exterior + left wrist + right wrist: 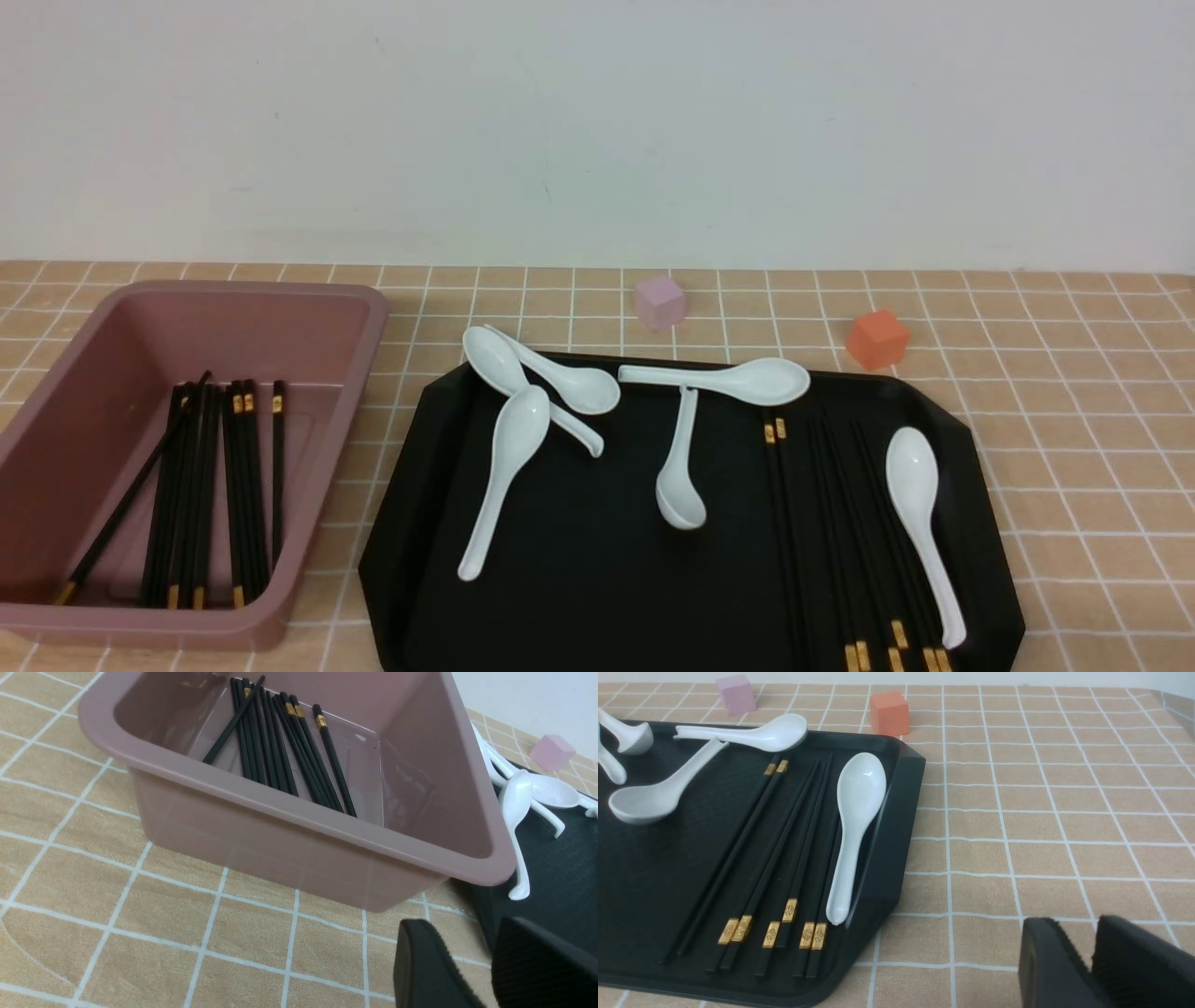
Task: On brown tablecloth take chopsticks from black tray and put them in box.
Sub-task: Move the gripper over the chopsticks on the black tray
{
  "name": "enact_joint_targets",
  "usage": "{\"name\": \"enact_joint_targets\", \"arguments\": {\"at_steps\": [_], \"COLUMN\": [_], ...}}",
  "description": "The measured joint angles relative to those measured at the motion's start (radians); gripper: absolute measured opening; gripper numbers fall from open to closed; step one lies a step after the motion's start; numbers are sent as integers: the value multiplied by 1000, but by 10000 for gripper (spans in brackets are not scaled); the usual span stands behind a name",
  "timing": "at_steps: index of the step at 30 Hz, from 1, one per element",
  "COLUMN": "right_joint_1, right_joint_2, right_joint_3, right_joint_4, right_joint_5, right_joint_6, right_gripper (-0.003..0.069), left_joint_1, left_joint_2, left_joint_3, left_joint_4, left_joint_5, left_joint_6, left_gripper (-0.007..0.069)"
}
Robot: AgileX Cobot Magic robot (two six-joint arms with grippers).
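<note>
Several black chopsticks [845,551] with gold bands lie side by side along the right part of the black tray [579,579] on the brown tablecloth [1074,392]. More chopsticks [201,485] lie inside the pinkish-brown box [121,336] at the left. In the right wrist view my right gripper [1073,926] hovers over bare cloth beside the tray [654,868], away from the chopsticks [784,849], slightly open and empty. In the left wrist view my left gripper [460,926] hangs open and empty over the cloth near the box [303,854] corner and tray [560,868] edge. Neither gripper shows in the front view.
Several white spoons sit on the tray; one [920,523] lies against the rightmost chopsticks, another [738,378] lies across the far end. A pink cube [660,301] and an orange cube [878,339] stand on the cloth behind the tray.
</note>
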Motion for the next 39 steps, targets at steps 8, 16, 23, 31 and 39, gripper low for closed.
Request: {"name": "enact_joint_targets", "arguments": {"at_steps": [8, 16, 23, 31, 39], "right_joint_1": [0, 0, 0, 0, 0], "right_joint_2": [0, 0, 0, 0, 0], "right_joint_3": [0, 0, 0, 0, 0], "right_joint_4": [0, 0, 0, 0, 16], "right_joint_5": [0, 0, 0, 0, -12], "right_joint_6": [0, 0, 0, 0, 15], "right_gripper": [183, 192, 207, 213, 221], "left_joint_1": [0, 0, 0, 0, 0], "left_joint_2": [0, 0, 0, 0, 0], "left_joint_3": [0, 0, 0, 0, 0], "left_joint_4": [0, 0, 0, 0, 0], "left_joint_5": [0, 0, 0, 0, 0], "left_joint_6": [0, 0, 0, 0, 0], "left_gripper": [239, 239, 239, 239, 239]}}
